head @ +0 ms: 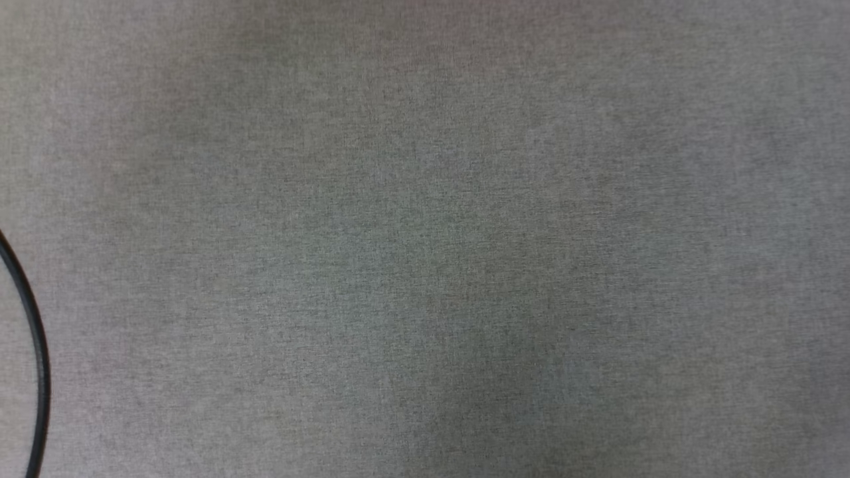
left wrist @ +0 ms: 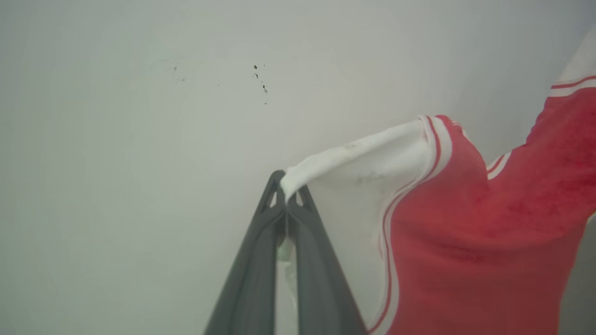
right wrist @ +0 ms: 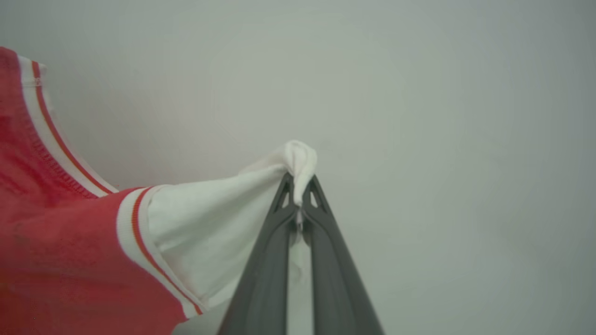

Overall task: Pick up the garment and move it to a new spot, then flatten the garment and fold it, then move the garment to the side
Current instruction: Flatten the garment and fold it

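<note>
left fingers (left wrist: 253, 274) pinched tight on a white sleeve tip of the garment (left wrist: 470, 232); cloth bunched at the tips, a strip trapped between them. right fingers (right wrist: 260, 279) same: clamped on the other white sleeve, small knot of cloth poking past the tips. red body with striped trim runs off sideways from each held sleeve, off the ground, plain pale backdrop (left wrist: 139, 139) behind the garment. head view: grey woven surface (head: 425, 239), black cable (head: 38, 358) curving at its lower-left edge.
</note>
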You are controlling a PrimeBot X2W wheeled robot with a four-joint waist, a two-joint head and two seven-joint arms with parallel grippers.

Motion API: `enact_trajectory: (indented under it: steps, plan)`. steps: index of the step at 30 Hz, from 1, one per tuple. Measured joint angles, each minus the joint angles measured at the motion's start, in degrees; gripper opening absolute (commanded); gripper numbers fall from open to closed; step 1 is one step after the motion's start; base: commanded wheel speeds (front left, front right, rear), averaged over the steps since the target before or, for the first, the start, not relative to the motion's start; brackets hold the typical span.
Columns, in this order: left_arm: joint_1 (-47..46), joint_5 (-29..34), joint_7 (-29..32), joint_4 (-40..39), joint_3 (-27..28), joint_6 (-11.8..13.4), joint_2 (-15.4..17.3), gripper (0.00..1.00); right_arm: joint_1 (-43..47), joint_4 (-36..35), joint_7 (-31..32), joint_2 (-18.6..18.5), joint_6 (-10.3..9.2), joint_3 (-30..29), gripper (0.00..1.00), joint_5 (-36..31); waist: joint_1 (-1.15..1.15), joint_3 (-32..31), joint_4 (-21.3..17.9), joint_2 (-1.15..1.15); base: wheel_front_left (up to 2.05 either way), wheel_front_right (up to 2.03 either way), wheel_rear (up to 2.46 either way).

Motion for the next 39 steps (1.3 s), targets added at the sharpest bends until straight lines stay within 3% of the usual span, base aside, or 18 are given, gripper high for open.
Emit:
enact_trajectory:
  steps: [8, 15, 27, 31, 39]
  plan:
    - [-0.7, -0.2, -2.6, 3.8, -2.9, -0.3, -0.3, 0.00, -0.6, 4.3, -3.3, 1.9, 0.00, 5.0, 0.00, 1.0, 0.00, 2.3, 0.1, 0.00, 0.00, 0.00, 0.00]
    - [6.6, -3.3, -5.6, 4.9, -6.1, -0.3, 0.6, 0.00, 5.7, 6.1, -5.8, 3.4, 0.00, 11.0, 0.00, 3.7, 0.00, 1.8, -0.8, 0.00, 0.00, 0.00, 0.00]
    - [28.9, -9.5, -13.2, 5.1, -11.0, -0.3, 1.2, 0.00, 23.9, 5.2, -12.5, 6.3, 0.00, 20.7, 0.00, 12.1, -0.01, -4.4, -1.6, 0.00, 0.00, 0.00, 0.00]
    - [36.4, -11.3, -16.6, 4.0, -10.9, -0.3, 3.4, 0.00, 30.8, 3.2, -14.2, 6.2, 0.00, 24.7, 0.00, 14.7, -0.01, -7.1, -1.9, 0.00, 0.00, 0.00, 0.00]
    - [55.6, -14.2, -19.0, -3.0, -12.1, 3.7, 7.2, 0.00, 43.9, -0.8, -16.9, 3.0, 0.00, 28.2, 0.00, 19.5, -0.01, -12.7, -2.3, 0.00, 0.00, 0.00, 0.00]
